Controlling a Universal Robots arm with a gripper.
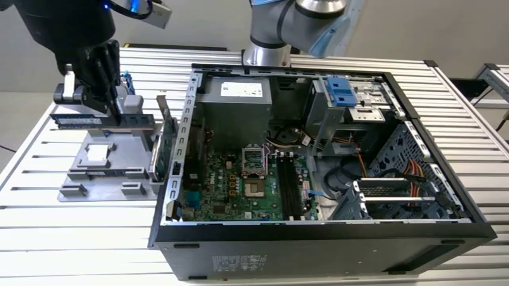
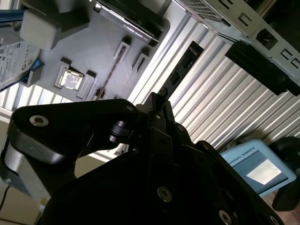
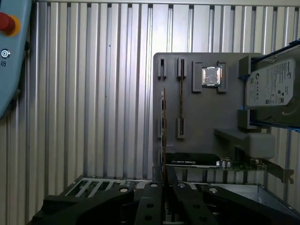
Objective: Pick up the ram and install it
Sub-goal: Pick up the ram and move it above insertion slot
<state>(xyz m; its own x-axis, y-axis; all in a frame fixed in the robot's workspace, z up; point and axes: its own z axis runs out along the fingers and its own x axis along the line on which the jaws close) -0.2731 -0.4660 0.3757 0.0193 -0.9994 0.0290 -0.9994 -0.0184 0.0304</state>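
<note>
The ram [image 1: 80,121] is a thin bluish-green stick hanging level well above the grey holder tray [image 1: 104,173] at the exterior view's left. My black gripper [image 1: 111,114] comes down from above and is shut on it near its middle. The first wrist view has the ram [image 3: 163,122] edge-on, running out from between the fingertips of the gripper [image 3: 164,185] along the tray's edge. In the second wrist view the ram [image 2: 183,70] is a dark strip reaching out past the gripper [image 2: 157,101].
The open computer case [image 1: 421,149] lies at the exterior view's right, its motherboard's long black memory slots [image 1: 288,186] exposed. On the tray are a green expansion card [image 1: 163,143] on edge, a hard drive [image 3: 272,89] and a processor chip [image 3: 211,76]. A blue pendant [image 3: 9,47] lies on the slatted table.
</note>
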